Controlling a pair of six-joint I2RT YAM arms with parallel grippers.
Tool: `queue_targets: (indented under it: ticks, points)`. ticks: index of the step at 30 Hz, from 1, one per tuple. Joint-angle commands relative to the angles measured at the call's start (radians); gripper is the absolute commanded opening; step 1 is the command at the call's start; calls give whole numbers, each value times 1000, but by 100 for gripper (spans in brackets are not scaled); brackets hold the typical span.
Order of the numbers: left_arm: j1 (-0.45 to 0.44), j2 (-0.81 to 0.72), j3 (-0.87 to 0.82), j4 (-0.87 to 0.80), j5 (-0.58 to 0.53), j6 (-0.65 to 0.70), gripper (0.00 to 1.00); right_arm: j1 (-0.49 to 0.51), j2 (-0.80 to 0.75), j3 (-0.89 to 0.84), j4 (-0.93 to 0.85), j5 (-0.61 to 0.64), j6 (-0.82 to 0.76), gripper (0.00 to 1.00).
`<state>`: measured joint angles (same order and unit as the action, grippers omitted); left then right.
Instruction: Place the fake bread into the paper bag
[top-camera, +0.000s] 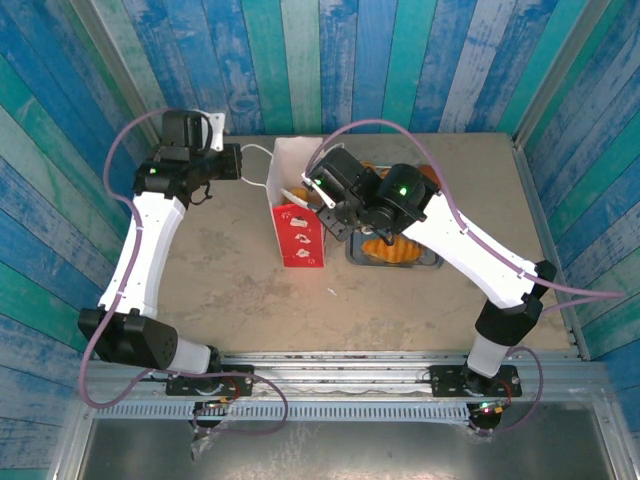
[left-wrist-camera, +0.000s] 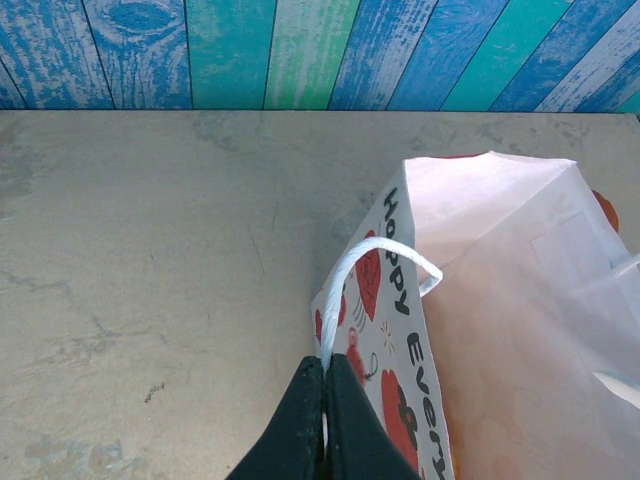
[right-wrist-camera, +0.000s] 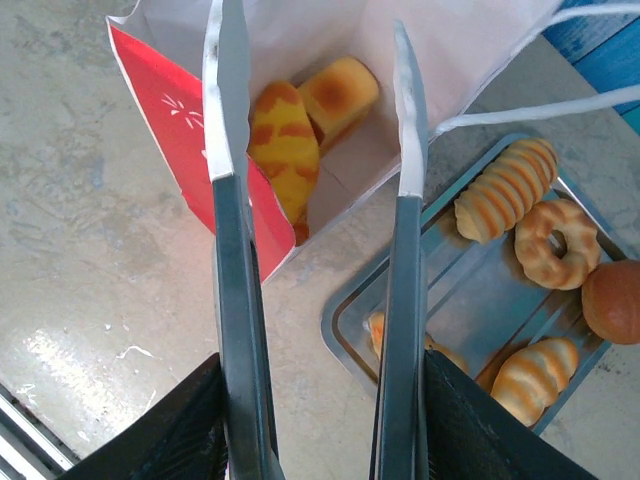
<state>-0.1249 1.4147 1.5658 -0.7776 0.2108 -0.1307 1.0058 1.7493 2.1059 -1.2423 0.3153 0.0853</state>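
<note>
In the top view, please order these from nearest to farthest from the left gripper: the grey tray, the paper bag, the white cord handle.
1. White cord handle: pinched in the left gripper itself, on the bag's left side.
2. Paper bag: just right of the gripper.
3. Grey tray: farther right, beyond the bag, under the right arm.

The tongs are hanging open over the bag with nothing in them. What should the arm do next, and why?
Probably swing the right gripper and tongs over the tray and lower them around a pastry, such as the ring-shaped piece. The tongs are open and empty, two pieces lie in the paper bag, more wait on the tray, and the left gripper pinches the bag's cord handle.
</note>
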Motion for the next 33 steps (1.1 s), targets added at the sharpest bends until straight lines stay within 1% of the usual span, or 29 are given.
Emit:
queue_targets:
  ticks: [1,6,10,16,21,24,29,33]
  points:
    - [4,-36,8,11,2,5,6,7,-11,10,-13,26,7,49]
    - [4,-36,5,16,25,2,6,7,-3,46,-7,23,10,49]
    - [5,-33,11,24,72,-8,8,6,7,126,-1,5,7,49]
    - [4,-37,20,23,59,-10,10,-1,-4,227,34,-38,1,49]
    - [4,-49,14,34,54,-13,19,-20,-70,242,99,-51,18,49]
    - [4,-58,5,45,58,-14,26,-62,-147,190,159,-60,69,48]
    - [4,-72,-6,53,48,-13,34,-195,-345,-57,318,-144,161,47]
    - [4,-89,-20,62,40,-13,41,-303,-457,-222,335,-163,211,47]
